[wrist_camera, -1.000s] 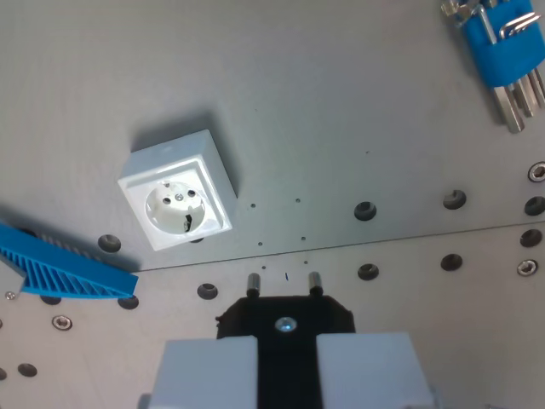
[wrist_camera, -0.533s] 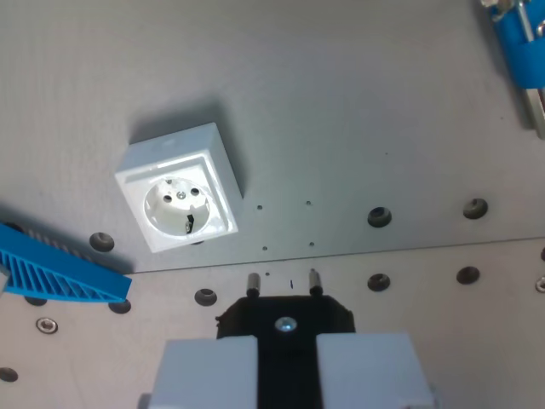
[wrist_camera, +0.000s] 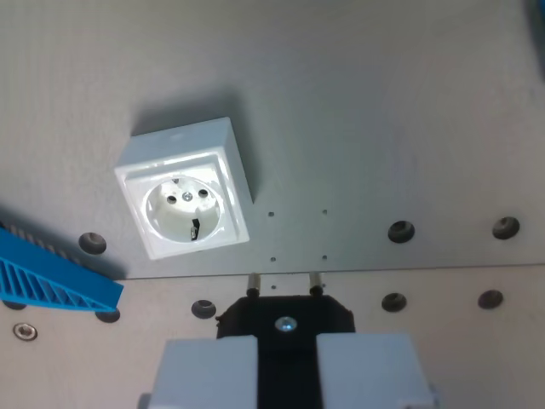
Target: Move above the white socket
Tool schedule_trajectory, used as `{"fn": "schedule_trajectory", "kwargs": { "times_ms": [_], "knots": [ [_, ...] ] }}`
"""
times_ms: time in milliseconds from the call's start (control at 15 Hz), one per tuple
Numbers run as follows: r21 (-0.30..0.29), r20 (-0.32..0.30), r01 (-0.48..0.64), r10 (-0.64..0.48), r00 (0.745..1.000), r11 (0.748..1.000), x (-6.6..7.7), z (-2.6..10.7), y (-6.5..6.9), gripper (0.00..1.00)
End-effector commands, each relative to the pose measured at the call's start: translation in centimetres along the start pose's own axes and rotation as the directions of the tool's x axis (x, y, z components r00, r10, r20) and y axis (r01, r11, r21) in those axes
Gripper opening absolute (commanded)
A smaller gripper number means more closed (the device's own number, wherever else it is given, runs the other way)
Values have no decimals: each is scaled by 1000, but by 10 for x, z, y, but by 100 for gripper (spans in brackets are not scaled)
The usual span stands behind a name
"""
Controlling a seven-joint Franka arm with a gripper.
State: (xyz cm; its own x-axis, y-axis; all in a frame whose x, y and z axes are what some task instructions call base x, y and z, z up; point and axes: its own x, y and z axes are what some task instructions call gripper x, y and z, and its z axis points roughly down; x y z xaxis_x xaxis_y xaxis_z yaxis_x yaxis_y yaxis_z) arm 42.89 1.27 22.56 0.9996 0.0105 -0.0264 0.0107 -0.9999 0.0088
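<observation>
The white socket (wrist_camera: 185, 191) is a square box with a round recessed face and two pin holes, sitting on the grey metal plate at the wrist view's left of centre. My gripper (wrist_camera: 285, 354) is at the bottom centre, its two grey fingers (wrist_camera: 209, 371) shut on a black plug (wrist_camera: 285, 317). The plug's two metal pins (wrist_camera: 253, 281) point up the picture. The pins lie below and to the right of the socket, apart from it.
A blue ribbed plastic part (wrist_camera: 51, 281) lies at the left edge, just below the socket. The plate (wrist_camera: 383, 102) has rows of round holes (wrist_camera: 400, 231) and a seam running across just above the plug.
The camera has moved: the socket looks larger and sits closer to the plug's pins. The blue tool holder at the top right has almost left the view.
</observation>
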Motion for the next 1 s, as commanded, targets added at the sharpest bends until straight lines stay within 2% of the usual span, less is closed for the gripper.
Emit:
{"fn": "schedule_trajectory", "kwargs": {
  "times_ms": [67,1000],
  "knots": [
    [6,-81,111,-110,991,994,-5,16,-6,0],
    [-6,-89,208,-207,974,978,-27,82,-35,0]
  ]
}}
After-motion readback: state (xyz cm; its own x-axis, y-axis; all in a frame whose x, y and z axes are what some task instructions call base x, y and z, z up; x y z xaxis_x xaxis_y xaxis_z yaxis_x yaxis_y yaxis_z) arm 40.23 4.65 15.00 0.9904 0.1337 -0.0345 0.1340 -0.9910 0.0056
